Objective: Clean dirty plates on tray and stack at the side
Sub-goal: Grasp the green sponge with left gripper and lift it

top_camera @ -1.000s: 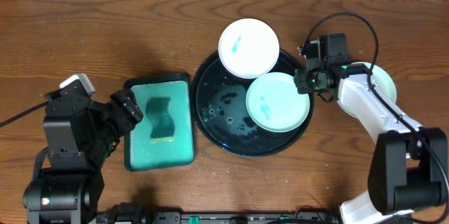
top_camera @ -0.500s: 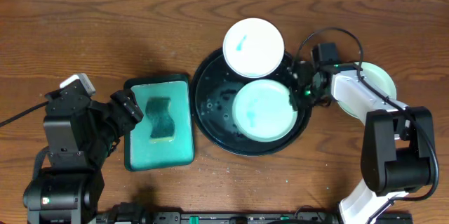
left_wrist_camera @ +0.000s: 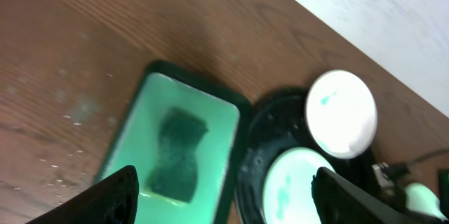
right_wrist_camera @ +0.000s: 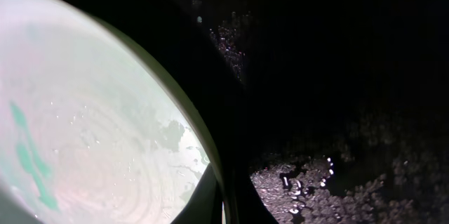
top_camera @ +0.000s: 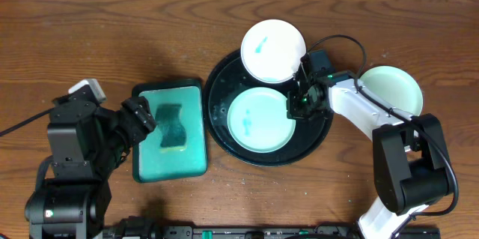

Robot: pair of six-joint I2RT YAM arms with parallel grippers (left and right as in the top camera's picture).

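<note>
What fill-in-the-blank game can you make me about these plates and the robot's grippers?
The white plate and the two mint ones make ___ plates. The clean mint plate sits outside the black tray, on the ___. The left gripper, near the sponge, is ___. The right gripper is ___ on the smeared mint plate's rim.
Missing words: three, table, open, shut.

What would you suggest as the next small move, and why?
Probably lower the left tool onto the sponge and close. That tool hangs open near it, the sponge lies in the teal tray, and the right tool is shut on the rim of the smeared mint plate in the black tray.
</note>
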